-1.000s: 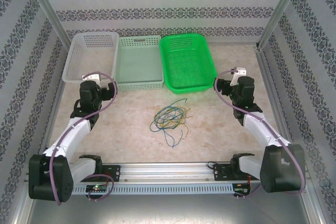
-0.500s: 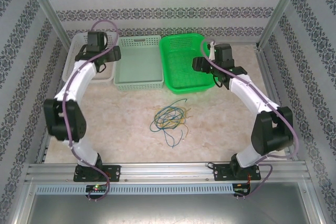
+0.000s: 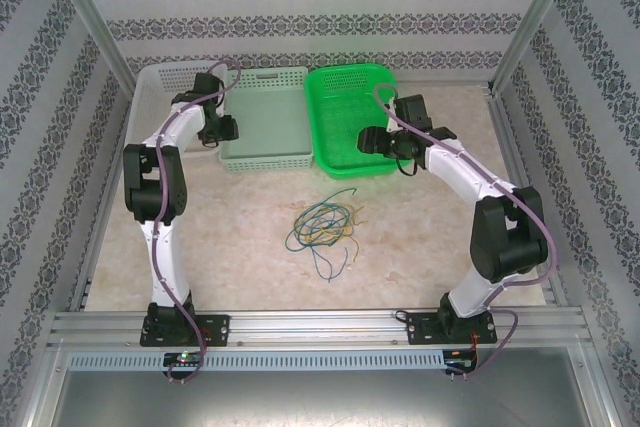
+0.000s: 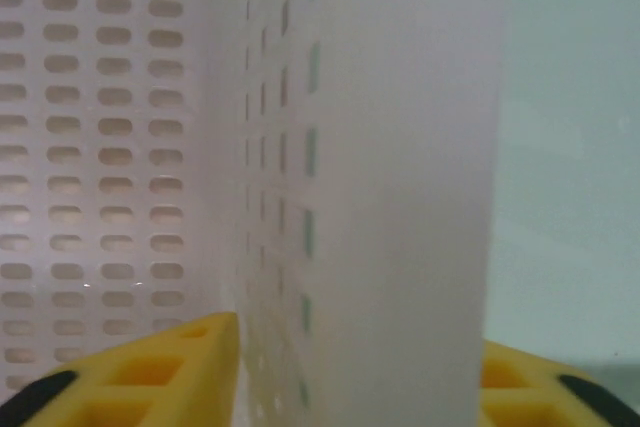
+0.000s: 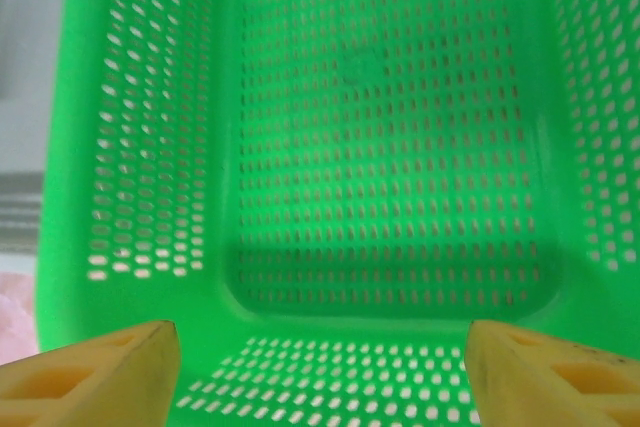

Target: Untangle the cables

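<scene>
The cables, thin yellow, blue and dark green wires, lie in one loose tangle on the table's middle, with no gripper near them. My left gripper is far behind them at the baskets. In the left wrist view this gripper is open, its yellow fingers standing either side of the white basket's wall. My right gripper hangs over the green basket. Seen from the right wrist, that gripper is open and holds nothing, with the green basket's floor below it.
Three containers stand in a row at the back: a white perforated basket, a pale green tray and the green basket. The pale tray shows right of the white wall. Metal frame posts and patterned walls close in the sides.
Both arms have unfolded from their low poses and reached back to the baskets, the left to the white basket's wall, the right over the green one. The cables have not moved.
</scene>
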Controlling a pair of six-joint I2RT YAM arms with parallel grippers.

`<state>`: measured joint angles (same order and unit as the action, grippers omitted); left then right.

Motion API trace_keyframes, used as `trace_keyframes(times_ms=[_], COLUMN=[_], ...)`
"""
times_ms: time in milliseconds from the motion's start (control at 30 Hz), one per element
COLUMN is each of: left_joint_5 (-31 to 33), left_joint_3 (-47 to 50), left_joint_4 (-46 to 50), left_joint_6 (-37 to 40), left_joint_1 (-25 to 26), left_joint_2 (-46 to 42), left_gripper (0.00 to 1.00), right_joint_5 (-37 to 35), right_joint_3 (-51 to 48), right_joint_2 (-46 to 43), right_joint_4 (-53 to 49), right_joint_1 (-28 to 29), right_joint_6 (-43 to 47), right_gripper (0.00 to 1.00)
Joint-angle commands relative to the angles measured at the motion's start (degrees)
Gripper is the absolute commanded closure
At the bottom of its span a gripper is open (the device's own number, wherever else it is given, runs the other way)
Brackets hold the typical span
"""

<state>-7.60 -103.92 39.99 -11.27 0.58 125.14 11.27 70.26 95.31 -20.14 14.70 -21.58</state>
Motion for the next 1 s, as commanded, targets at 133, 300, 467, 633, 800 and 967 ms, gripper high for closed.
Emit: trace_keyframes(times_ms=[133, 300, 467, 633, 800, 967], left_joint_5=[-4.18, -4.71, -3.98, -3.65, -1.48, 2.19], left_joint_3=[-0.25, 1.95, -0.21, -2.52, -2.94, 0.31], left_joint_4=[1.32, -1.21, -0.53, 0.95, 3.35, 3.37], left_joint_6=[-0.59, -3.17, -3.43, -4.15, -8.60, -9.05], left_joint_1=[7.04, 10.19, 11.69, 13.10, 14.03, 16.31], left_joint_2=[-1.44, -1.88, -0.70, -1.05, -3.05, -8.71], left_gripper=[0.58, 0.58, 0.54, 0.46, 0.28, 0.00], right_joint_5=[1.28, -0.07, 1.41, 0.36, 0.40, 0.76], right_joint_3=[-3.48, -5.37, -5.25, -9.42, -15.47, -25.50], right_joint_2=[-0.79, -4.05, -6.82, -13.97, -23.70, -35.09], right_joint_4=[-1.59, -1.53, -3.88, -5.62, -8.59, -8.45], right_joint_1=[-4.57, -7.49, -8.13, -7.58, -5.01, 0.80], right_joint_6=[-2.05, -0.38, 3.85, 4.09, 3.13, -3.91], right_gripper=[0.24, 0.24, 0.23, 0.22, 0.24, 0.24])
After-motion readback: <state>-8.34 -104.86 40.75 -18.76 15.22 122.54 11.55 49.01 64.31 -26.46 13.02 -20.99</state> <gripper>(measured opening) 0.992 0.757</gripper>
